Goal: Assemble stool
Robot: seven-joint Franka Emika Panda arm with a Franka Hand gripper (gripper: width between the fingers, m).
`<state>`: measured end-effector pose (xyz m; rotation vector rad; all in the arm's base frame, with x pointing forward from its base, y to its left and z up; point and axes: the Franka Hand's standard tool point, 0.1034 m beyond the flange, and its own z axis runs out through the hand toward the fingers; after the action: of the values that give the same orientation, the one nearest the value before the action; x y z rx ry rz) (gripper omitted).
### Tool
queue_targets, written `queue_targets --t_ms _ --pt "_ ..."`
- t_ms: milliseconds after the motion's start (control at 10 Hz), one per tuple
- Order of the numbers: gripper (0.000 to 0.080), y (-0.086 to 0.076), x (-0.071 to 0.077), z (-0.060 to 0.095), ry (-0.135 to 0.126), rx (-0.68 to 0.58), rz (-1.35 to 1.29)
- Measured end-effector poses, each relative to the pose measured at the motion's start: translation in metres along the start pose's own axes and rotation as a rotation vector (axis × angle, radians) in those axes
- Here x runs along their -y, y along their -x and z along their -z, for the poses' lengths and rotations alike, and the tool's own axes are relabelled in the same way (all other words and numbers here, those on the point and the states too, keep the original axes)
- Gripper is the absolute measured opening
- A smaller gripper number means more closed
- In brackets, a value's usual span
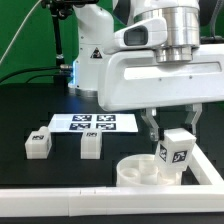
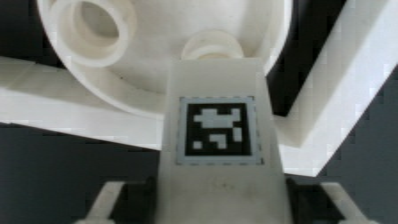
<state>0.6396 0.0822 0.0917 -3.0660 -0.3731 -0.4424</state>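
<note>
Seat (image 1: 148,172) lies rim-up on the black table (image 1: 25,115), low on the exterior view's right. It sits tucked into the inside corner of the L-shaped bar (image 1: 100,197). The wrist view shows the seat's recessed inside, with a round hole (image 2: 89,25) and a raised boss (image 2: 214,47).

Held leg (image 1: 176,148) is over the seat's right part, slightly tilted, with its tag facing the exterior camera. In the wrist view its far end lines up with the boss. Can't tell whether it's actually touching or seated.

Gripper (image 1: 172,130) points down at a slight tilt above the seat and is clamped on the held leg's upper end. There's a finger (image 1: 150,126) on each side of the block, with no gap visible in the wrist view.

Two loose legs are on the table, well apart from the seat, toward the exterior view's left. Outer leg (image 1: 38,143) is furthest left and inner leg (image 1: 90,144) is nearer the middle. Both lie flat with their tags up.

Marker board (image 1: 92,123) lies flat just behind the two loose legs. The arm's base (image 1: 92,50) stands behind that.
</note>
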Motion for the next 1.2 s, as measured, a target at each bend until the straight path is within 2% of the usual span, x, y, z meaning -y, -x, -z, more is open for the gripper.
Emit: queue_targets --t_ms 200,300,400,500,600,1000,1100,1200 --pt "0.0337 0.000 0.000 0.000 0.000 0.000 0.000" --pt "0.0434 0.000 0.000 0.000 0.000 0.001 0.000" --pt "0.0434 0.000 0.000 0.000 0.000 0.001 0.000" --pt "0.0589 0.000 0.000 0.000 0.000 0.001 0.000" --pt "0.0638 0.000 0.000 0.000 0.000 0.001 0.000" --pt "0.0649 0.000 0.001 0.000 -0.001 0.004 -0.001" --pt "0.0649 -0.002 0.006 0.002 -0.010 0.052 -0.035" --pt "0.0649 -0.012 0.008 0.007 -0.014 0.064 -0.033"
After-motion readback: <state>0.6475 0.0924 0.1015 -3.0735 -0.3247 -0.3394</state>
